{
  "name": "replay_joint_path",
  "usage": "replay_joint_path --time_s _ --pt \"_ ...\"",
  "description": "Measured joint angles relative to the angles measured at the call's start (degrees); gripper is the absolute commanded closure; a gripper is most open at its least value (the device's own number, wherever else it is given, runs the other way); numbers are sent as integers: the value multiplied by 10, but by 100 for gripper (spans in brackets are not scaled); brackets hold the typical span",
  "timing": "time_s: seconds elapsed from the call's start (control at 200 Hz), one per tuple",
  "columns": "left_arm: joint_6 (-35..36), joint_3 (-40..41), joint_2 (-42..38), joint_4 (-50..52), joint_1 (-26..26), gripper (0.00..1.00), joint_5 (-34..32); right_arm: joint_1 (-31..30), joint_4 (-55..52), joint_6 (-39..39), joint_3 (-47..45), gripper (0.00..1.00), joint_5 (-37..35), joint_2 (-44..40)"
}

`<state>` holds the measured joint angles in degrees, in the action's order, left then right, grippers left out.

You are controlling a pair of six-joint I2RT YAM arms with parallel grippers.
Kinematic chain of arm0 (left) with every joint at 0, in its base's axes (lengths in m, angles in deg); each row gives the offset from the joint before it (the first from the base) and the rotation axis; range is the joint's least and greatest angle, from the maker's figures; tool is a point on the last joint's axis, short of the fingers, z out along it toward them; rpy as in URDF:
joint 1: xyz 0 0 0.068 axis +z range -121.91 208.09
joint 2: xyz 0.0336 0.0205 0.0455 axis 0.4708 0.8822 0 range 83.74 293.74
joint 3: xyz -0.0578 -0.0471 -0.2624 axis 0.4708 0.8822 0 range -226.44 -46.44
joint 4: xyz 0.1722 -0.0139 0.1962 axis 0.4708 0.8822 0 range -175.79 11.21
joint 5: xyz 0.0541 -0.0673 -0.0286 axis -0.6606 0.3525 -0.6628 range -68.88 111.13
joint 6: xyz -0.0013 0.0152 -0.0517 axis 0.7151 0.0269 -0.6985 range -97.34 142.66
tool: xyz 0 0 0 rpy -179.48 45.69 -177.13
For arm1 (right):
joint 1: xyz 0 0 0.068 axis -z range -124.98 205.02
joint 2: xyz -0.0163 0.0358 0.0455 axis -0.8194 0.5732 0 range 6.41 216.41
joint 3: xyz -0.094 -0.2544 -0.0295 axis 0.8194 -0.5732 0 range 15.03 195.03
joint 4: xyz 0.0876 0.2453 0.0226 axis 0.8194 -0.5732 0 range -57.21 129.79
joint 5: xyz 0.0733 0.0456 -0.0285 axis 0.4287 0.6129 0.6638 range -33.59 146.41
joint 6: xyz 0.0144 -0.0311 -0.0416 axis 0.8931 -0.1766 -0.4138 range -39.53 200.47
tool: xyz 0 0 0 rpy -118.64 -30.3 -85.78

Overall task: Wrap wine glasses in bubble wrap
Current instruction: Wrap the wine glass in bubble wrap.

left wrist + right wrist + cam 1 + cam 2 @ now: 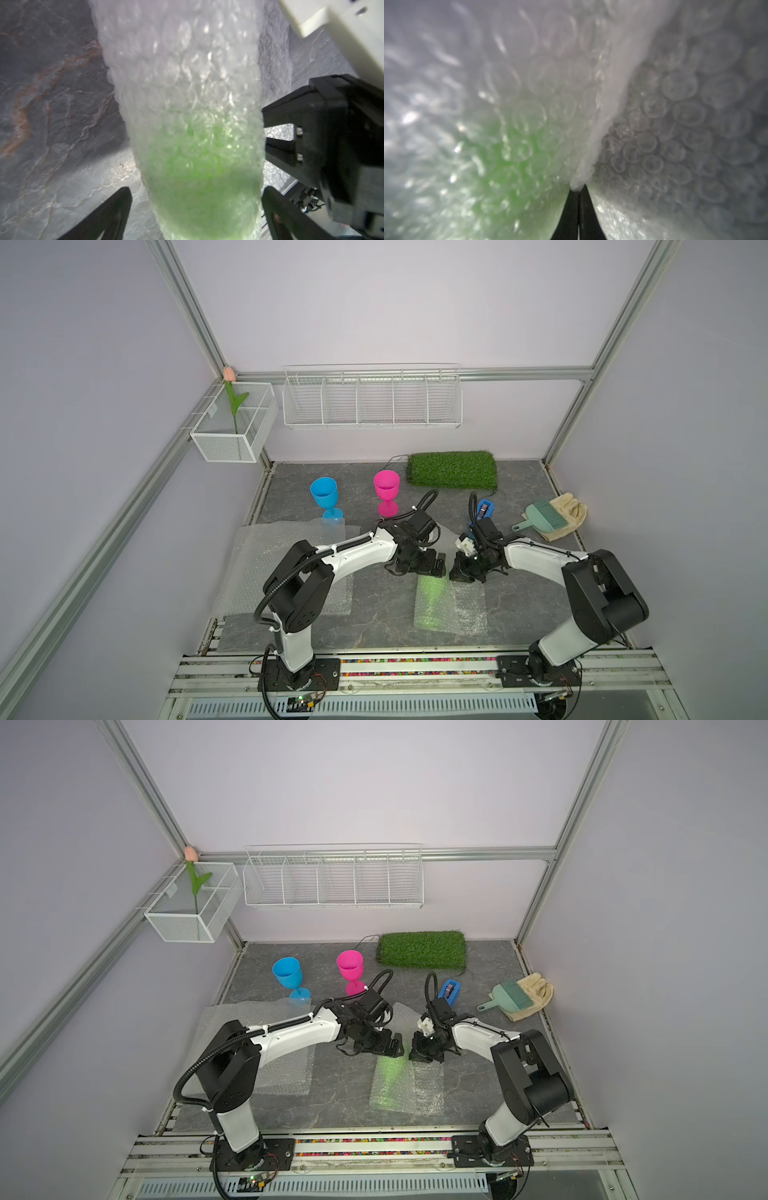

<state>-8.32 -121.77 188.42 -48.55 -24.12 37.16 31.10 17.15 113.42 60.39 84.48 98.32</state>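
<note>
Bubble wrap is pinched in the right gripper; left gripper stands wide, holding nothing.

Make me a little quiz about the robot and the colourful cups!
1. True or false: the blue goblet and the pink goblet both stand upright.
2. Which one lies inside the bubble wrap? A, the blue one; B, the lime green goblet; C, the pink one.
3. Fill in the gap: the right gripper is shut on the edge of the ____.

Key: 1 true; 2 B; 3 bubble wrap.
</note>
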Motion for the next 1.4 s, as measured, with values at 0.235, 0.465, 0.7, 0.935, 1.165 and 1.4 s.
replay_joint_path --time_s 0.235,0.465,0.7,0.935,1.165,1.4 --pt "0 -28 23 12 -4 1 1 2 0 0 -2 93 0 1" --pt "3 -31 53 14 -7 1 16 2 0 0 -3 93 0 1" --pt "7 -28 53 2 -3 17 24 3 -5 -3 -3 87 -9 0" --pt "0 54 15 -78 38 21 89 4 -46 -12 1 62 -28 -34" --pt "-4 128 -20 -144 77 22 135 -6 -75 -7 10 61 -30 -87" --pt "-15 210 -66 -203 129 23 172 -92 -70 21 22 68 -6 -54"
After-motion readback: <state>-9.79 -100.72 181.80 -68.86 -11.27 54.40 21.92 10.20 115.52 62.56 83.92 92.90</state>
